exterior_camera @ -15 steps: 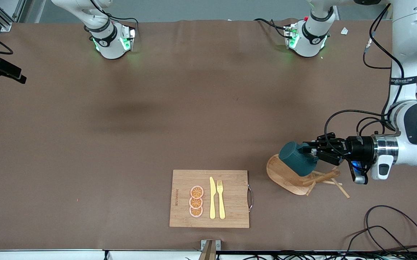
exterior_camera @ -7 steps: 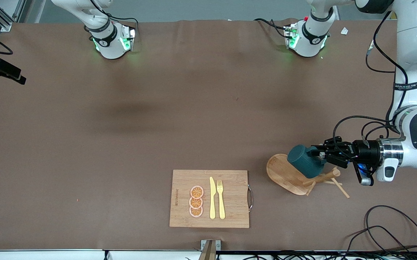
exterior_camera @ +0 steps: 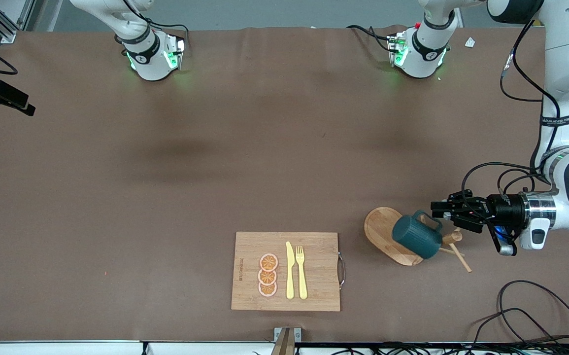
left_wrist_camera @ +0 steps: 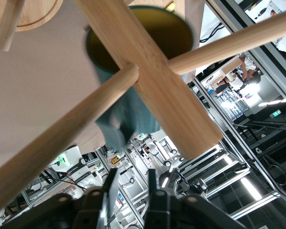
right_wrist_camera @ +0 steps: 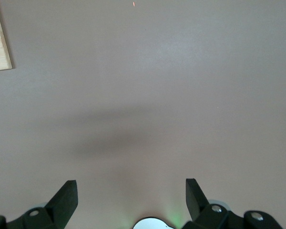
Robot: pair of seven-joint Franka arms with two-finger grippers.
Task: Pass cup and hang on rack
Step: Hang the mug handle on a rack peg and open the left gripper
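Firstly, my right gripper [right_wrist_camera: 129,186] hangs over the bare brown table [exterior_camera: 264,148] toward the right arm's end. Its fingers stand wide apart and hold nothing. This arm waits, I think because its part of the passing is done.

Next comes the bamboo cutting board [exterior_camera: 314,271], near the front edge of the table, with three toy orange slices [exterior_camera: 268,275], a yellow knife [exterior_camera: 289,271] and a yellow fork [exterior_camera: 302,272] on it. These have no role in my task, so I keep away from them.

Then, toward the left arm's end, stands the rack [exterior_camera: 380,229] on its oval base. The cup [exterior_camera: 415,236] is on the rack, against the post, tilted with its mouth toward the base. Its handle [exterior_camera: 429,219] sits up by the pegs. I judge that a peg goes through the handle and carries the weight, but the front view does not show this clearly.

Lastly, my left gripper [exterior_camera: 436,209] is level with the top of the post, just beside the handle and not touching it. From the left wrist view the fingers [left_wrist_camera: 109,191] stand a little apart with nothing between them. The post [left_wrist_camera: 152,81] and the teal cup [left_wrist_camera: 128,117] are close in front of them. The hanging looks finished to me. The next move should be a straight retreat away from the pegs, so that I do not pull the cup off.
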